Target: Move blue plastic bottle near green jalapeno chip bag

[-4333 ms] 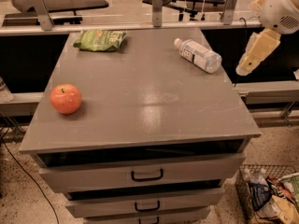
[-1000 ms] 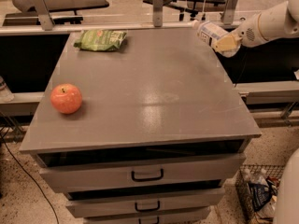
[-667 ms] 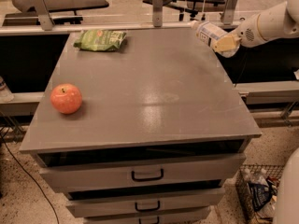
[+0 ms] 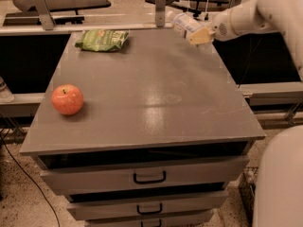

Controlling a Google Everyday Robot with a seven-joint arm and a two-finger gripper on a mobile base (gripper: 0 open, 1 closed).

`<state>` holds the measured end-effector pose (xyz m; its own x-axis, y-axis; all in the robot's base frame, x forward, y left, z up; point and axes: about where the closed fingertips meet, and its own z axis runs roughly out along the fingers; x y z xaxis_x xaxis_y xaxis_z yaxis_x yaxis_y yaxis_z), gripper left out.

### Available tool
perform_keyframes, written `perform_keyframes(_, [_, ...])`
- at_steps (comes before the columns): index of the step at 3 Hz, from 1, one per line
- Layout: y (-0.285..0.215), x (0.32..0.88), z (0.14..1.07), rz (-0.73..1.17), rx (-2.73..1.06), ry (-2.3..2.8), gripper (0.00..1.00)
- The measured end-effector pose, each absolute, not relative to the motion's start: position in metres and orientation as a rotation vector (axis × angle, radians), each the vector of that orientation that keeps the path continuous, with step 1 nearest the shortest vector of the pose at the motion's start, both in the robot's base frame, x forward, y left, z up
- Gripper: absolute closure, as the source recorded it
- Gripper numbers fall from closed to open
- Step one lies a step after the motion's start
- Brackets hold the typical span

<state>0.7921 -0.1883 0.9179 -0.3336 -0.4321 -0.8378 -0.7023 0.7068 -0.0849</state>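
The blue plastic bottle (image 4: 182, 23) is a small clear bottle with a white label, held lying sideways in the air above the table's far right part. My gripper (image 4: 198, 33) is shut on the bottle, with the white arm reaching in from the right. The green jalapeno chip bag (image 4: 102, 39) lies flat at the far left of the grey table top (image 4: 151, 89), well to the left of the bottle.
A red-orange apple (image 4: 67, 99) sits near the table's left edge. Drawers with dark handles (image 4: 149, 178) are below the table's front. A rail with upright posts (image 4: 161, 1) runs behind the table. The robot's white body (image 4: 279, 183) fills the lower right corner.
The bottle lay on the table's right far part earlier; the gripper has taken hold of it and lifted it. Over the last second the held bottle has moved left, toward the chip bag.
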Motion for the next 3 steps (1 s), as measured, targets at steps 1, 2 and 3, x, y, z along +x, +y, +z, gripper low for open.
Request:
perform_keyframes(1, [-0.133, 0.808, 0.908, 0.413, -0.935, 1.956, 1.00])
perform_keyframes(2, [-0.089, 0.821, 0.889, 0.444, -0.980, 1.966, 1.00])
perform_keyframes(3, [-0.054, 0.830, 0.873, 0.461, -1.021, 1.985, 1.00])
